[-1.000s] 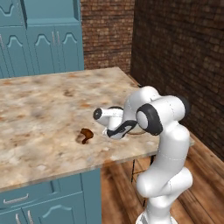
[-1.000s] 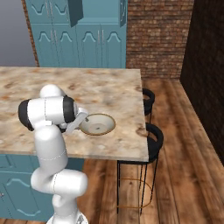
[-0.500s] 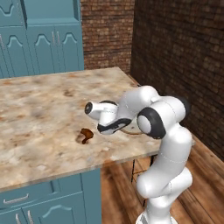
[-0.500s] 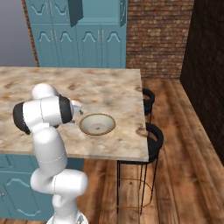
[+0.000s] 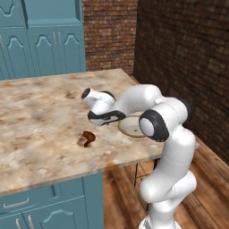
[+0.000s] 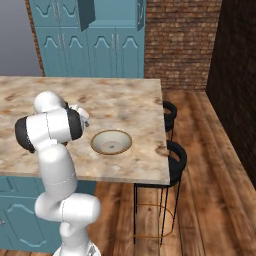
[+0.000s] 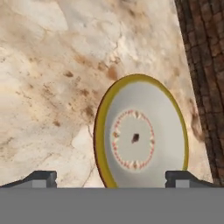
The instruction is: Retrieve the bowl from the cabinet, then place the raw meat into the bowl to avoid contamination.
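Observation:
The tan bowl [image 6: 111, 142] with a darker rim rests on the marble counter [image 5: 40, 107] near its right end. My forearm partly covers the bowl [image 5: 131, 127] in the left base view. My gripper [image 5: 106, 118] hovers just left of it, above the counter, open and holding nothing. In the hand view the bowl [image 7: 142, 136] sits between and beyond my spread fingertips [image 7: 43, 177], empty. The raw meat [image 5: 88, 137], a small reddish-brown chunk, lies on the counter in front of and left of the hand. The teal cabinet [image 6: 102, 42] stands behind the counter, with one upper door [image 6: 85, 13] swung open.
Two black stools [image 6: 176, 160] stand at the counter's right end. A dark brick wall [image 5: 188, 58] runs along the right side above a wooden floor [image 6: 210, 190]. Teal drawers [image 5: 31, 205] sit under the counter's front edge.
My hand has drawn back from the bowl, moving left and slightly up over the counter, and the jaws have spread a little wider. Bowl and meat have not moved.

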Controlling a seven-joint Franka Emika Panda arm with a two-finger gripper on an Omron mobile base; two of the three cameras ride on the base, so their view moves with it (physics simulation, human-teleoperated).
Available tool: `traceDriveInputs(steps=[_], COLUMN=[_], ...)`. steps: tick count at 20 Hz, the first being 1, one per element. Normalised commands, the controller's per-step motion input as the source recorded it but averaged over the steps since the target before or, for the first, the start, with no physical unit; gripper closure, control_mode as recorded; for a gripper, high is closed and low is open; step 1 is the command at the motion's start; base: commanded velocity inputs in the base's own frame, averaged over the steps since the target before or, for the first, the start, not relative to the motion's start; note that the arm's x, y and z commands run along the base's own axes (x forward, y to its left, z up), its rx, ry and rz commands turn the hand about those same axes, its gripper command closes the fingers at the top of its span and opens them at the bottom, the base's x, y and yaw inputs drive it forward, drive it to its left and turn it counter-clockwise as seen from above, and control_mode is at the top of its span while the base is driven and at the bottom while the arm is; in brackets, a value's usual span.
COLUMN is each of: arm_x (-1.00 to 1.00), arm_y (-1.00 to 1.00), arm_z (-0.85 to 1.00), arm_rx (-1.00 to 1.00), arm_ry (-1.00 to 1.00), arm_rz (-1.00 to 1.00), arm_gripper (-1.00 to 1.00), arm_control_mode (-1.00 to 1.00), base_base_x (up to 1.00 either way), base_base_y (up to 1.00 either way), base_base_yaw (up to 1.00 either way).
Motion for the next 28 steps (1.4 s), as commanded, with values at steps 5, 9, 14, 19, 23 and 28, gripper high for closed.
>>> traceDriveInputs(steps=[5, 9, 14, 19, 23, 28], arm_x=[-0.06, -0.23, -0.38, -0.59, -0.56, -0.15], arm_y=[0.22, 0.35, 0.41, 0.17, 0.25, 0.29], arm_z=[0.0, 0.08, 0.15, 0.17, 0.05, -0.08], arm_rx=[0.24, 0.26, 0.23, 0.2, 0.21, 0.22], arm_ry=[0.01, 0.0, 0.01, 0.01, 0.0, 0.02], arm_rz=[-0.25, -0.19, -0.14, -0.08, -0.08, -0.05], arm_gripper=[-1.0, -1.0, -1.0, -1.0, -1.0, -1.0], arm_control_mode=[-1.0, -1.0, -1.0, -1.0, -1.0, -1.0], base_base_x=[0.0, 0.0, 0.0, 0.0, 0.0, 0.0], base_base_y=[0.0, 0.0, 0.0, 0.0, 0.0, 0.0], base_base_yaw=[0.0, 0.0, 0.0, 0.0, 0.0, 0.0])
